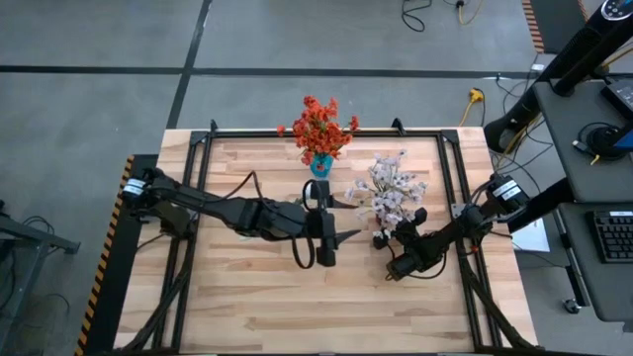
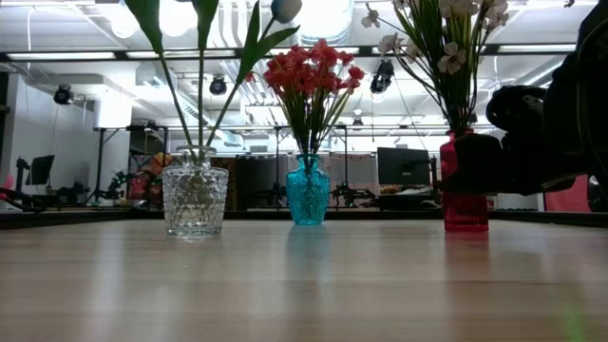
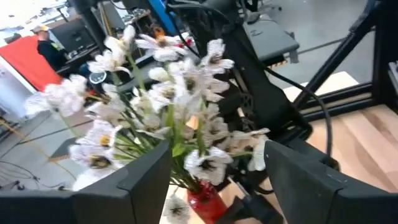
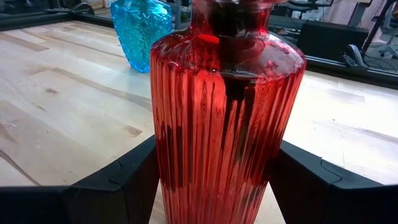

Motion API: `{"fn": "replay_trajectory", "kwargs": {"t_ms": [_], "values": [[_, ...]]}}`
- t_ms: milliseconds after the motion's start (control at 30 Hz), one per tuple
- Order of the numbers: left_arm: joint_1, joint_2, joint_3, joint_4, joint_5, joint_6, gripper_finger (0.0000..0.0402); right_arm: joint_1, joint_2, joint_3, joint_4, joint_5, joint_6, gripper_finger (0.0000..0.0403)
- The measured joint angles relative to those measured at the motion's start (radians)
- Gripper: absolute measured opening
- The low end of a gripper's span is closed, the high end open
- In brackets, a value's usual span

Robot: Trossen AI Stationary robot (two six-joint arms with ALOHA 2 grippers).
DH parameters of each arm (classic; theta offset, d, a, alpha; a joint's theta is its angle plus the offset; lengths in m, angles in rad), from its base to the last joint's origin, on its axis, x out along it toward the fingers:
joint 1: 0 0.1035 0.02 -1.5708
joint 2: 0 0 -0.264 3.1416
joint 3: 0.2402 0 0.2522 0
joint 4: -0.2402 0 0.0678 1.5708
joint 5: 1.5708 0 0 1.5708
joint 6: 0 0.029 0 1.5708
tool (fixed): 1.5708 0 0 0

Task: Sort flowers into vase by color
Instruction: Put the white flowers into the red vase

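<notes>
Seen from above, at centre frame, the left pincer [image 1: 326, 240] hangs over the bare worktop [image 1: 247, 297]; whether it is open cannot be told here. Right of centre, the right pincer [image 1: 389, 244] sits at the base of the pale pink-white bunch [image 1: 392, 190]. At upper centre, the orange-red cluster [image 1: 318, 127] stands in the blue vase [image 1: 321, 165].

Low view: left to right stand a clear vase [image 2: 195, 200] with green stems and a white bud [image 2: 285, 9], the blue vase, and the red vase [image 2: 465, 195] at right, with a dark arm beside it.

Left wrist view: the pincer's fingers are spread apart, holding nothing, with the pale bunch ahead.

Right wrist view: the red vase fills mid-frame between spread fingers [image 4: 124, 180]; contact cannot be confirmed. The glass looks ribbed and top-heavy. Judgement: withdrawing off-line could clip the vase and topple it, as could a sweep of the left arm through the blossoms.
</notes>
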Motion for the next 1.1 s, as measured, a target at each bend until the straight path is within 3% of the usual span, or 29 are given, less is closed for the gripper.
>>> {"fn": "replay_trajectory", "kwargs": {"t_ms": [367,600,1100], "values": [[0.001,0.000,-0.018,-0.128,-0.080,-0.084,0.0240,0.000,0.000,0.001,0.000,0.001,-0.008,0.0248],[0.015,0.003,-0.079,-0.018,-0.070,-0.065,0.0240,0.000,0.000,0.001,0.000,0.002,-0.014,0.0248],[0.069,0.068,-0.081,0.104,0.023,-0.043,0.0240,0.000,0.000,0.004,0.001,0.002,-0.015,0.0248]]}}
